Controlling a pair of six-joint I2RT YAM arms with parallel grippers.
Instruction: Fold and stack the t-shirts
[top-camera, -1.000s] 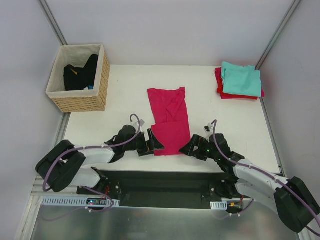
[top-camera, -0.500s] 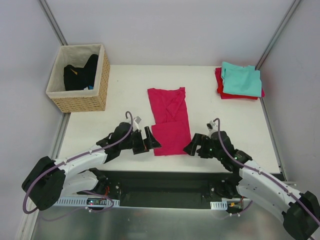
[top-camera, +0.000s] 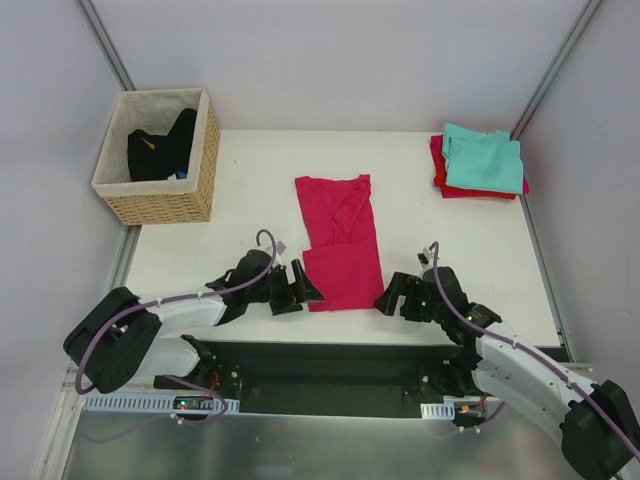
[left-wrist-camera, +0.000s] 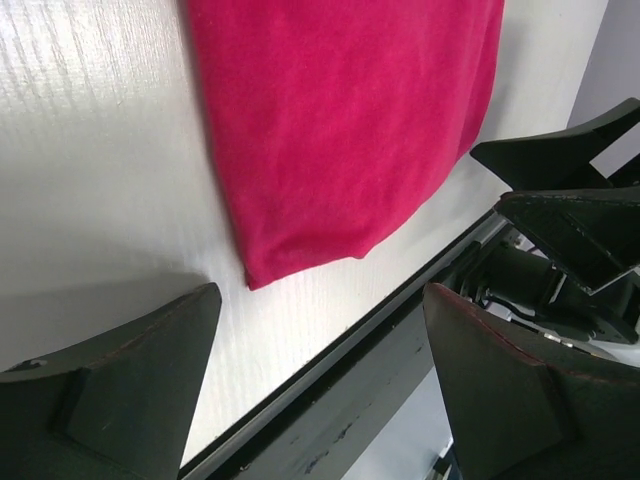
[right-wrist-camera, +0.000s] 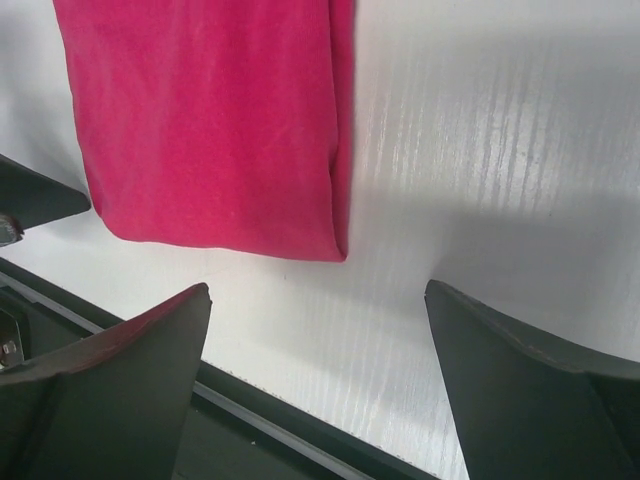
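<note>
Left hand (top-camera: 297, 288) and right hand (top-camera: 393, 297) gape beside pink t-shirt's (top-camera: 340, 245) near corners.

Left pincer (left-wrist-camera: 320, 296) and right pincer (right-wrist-camera: 318, 291) agape, low

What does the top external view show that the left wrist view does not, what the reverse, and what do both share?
Top external only: the wicker basket and the teal t-shirt lying on the red t-shirt. Left wrist only: a close-up of the near corner of the magenta-pink t-shirt, with its rounded folded edge. Both: that t-shirt, the white table and the open left fingers.
</note>
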